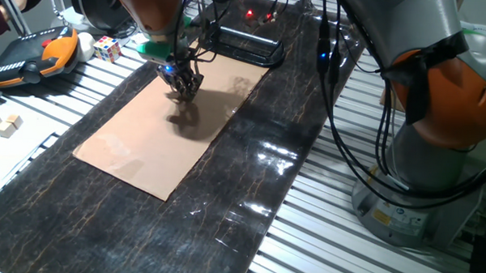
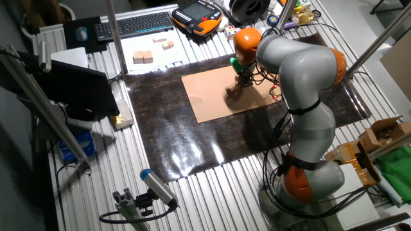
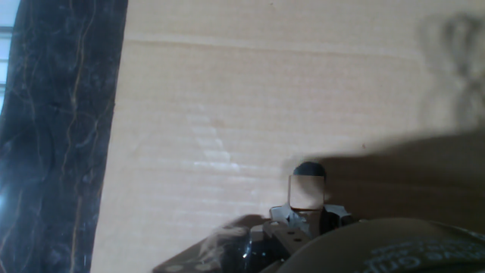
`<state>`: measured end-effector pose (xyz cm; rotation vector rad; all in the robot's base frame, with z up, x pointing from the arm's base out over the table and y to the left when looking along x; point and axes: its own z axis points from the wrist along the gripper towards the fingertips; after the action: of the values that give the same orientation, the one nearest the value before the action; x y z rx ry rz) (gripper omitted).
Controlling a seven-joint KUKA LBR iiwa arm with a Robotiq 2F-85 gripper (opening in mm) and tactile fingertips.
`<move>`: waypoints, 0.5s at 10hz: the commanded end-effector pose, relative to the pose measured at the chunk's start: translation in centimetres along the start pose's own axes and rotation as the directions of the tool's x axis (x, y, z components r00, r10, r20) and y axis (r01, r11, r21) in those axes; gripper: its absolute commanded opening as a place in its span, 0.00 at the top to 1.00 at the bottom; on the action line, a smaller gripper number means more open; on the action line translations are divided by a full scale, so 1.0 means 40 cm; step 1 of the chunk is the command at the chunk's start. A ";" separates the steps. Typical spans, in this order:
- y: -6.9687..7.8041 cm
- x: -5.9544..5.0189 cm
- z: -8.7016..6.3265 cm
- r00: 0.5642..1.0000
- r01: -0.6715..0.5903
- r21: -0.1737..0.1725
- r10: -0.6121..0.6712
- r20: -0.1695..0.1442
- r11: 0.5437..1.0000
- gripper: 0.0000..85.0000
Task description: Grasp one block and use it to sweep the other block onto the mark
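Blocks here are small and tan: in the hand view 1 tan block [image 3: 307, 191] sits between the tool's fingers, one dark fingertip showing above the block's top edge. Whether this is the held block or the pushed one I cannot tell, and no second block shows clearly. I also cannot tell how far the fingers are apart or whether they have hold of anything.

From the fixed views the tool [image 1: 182, 84] hangs low over the far part of the cardboard sheet [image 1: 129, 153], which lies on the dark mat [image 1: 249, 193] on the tabletop.

Judging from this, the tool is still above the cardboard. A good finish would be a short, slow push straight toward the mark's centre, keeping the pushing face square so the block does not spin off sideways, and low enough that nothing slips under it. Overshoot is the likely fault.
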<state>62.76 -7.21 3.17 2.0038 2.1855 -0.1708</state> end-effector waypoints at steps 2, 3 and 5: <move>0.000 -0.006 0.001 1.000 0.004 0.000 -0.004 0.002 1.000 0.99; -0.001 -0.009 0.002 1.000 0.007 0.000 -0.007 0.002 1.000 0.99; -0.002 -0.015 0.003 1.000 0.010 0.000 -0.010 0.002 1.000 0.99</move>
<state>62.73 -7.85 3.17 1.9918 2.1957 -0.1741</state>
